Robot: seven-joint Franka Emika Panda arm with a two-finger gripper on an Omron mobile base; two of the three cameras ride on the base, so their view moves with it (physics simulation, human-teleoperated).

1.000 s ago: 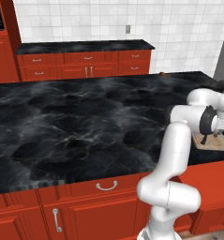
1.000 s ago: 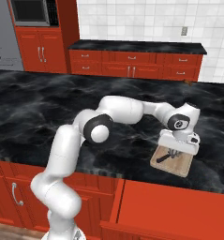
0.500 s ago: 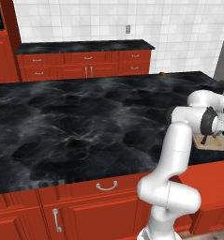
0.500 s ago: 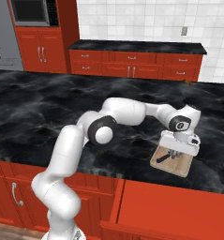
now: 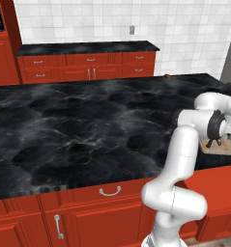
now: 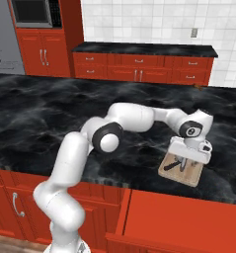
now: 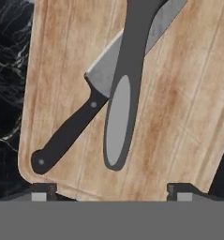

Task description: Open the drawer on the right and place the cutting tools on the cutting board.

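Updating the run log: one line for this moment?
gripper: open above board | knife and dark-handled tool: crossed on cutting board | drawer: open

Black marble counter [image 6: 50, 113], light-tan cutting board [image 6: 194, 174] flat near its front edge.

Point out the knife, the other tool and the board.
knife [image 7: 66, 136], hand view, on its black handle.
other tool [image 7: 119, 119], hand view, on its grey oval inset.
board [image 7: 188, 98], hand view, on bare wood right of the tools.
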